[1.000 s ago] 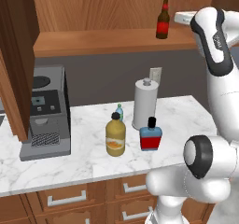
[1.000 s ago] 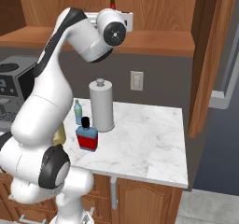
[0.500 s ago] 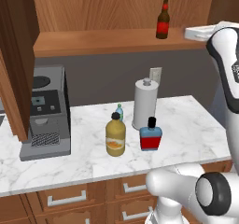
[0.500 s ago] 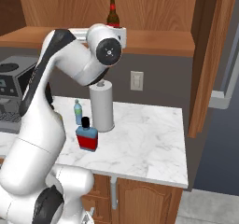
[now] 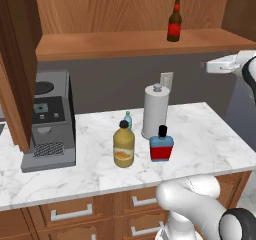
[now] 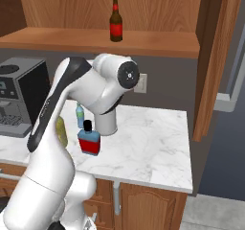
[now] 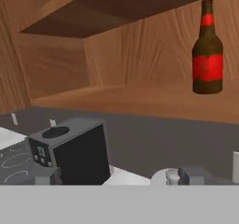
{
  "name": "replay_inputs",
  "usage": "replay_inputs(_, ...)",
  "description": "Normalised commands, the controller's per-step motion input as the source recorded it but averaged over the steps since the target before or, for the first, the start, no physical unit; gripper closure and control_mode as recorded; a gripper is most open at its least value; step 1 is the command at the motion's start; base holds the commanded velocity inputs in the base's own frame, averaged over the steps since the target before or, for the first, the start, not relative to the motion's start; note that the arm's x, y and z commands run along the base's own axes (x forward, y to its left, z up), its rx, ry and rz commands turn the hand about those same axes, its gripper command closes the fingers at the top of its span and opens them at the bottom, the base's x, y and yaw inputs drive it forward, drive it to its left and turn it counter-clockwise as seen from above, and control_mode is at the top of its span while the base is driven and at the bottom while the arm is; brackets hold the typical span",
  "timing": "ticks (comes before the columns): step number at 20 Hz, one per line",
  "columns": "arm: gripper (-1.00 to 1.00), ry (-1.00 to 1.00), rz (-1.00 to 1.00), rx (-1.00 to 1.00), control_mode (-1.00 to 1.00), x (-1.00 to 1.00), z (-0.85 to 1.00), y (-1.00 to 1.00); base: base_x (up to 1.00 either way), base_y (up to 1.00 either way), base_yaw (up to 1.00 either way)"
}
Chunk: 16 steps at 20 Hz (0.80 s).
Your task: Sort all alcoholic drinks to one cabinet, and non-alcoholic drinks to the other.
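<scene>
Since half a second ago your arm has swung away from the shelf: in the left base view its white end now juts in at the right edge, and in the right base view the elbow has dropped to mid-frame, in front of the paper-towel roll [image 5: 156, 111].

You can see the brown bottle [image 5: 174, 20] upright on the cabinet shelf [image 5: 125, 43], upper centre-right in the left base view and upper right in the hand view. On the counter [image 5: 210, 134], mid-frame, the orange-yellow bottle [image 5: 123, 145] stands left of the blue bottle [image 5: 161, 144], apart from it. The light-blue bottle [image 5: 128, 119] sits just behind the orange-yellow one, beside the roll. A coffee machine [image 5: 50, 120] fills the counter's left.

You cannot tell whether the fingers are apart or together; they carry nothing you can see.
</scene>
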Motion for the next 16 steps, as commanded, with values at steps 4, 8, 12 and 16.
replay_inputs(4,-1.0,0.03,0.15,0.0,-1.0,-0.24,-0.86,0.0,0.0,0.0,0.0)
replay_inputs(8,-1.0,0.0,0.15,0.08,-1.0,-0.1,-0.84,0.0,0.0,0.0,0.0)
replay_inputs(12,-1.0,0.0,0.15,0.04,-1.0,0.0,-0.79,0.0,0.0,0.0,0.0)
replay_inputs(16,-1.0,0.0,0.16,0.03,-1.0,0.0,-0.68,0.01,0.0,0.0,0.0)
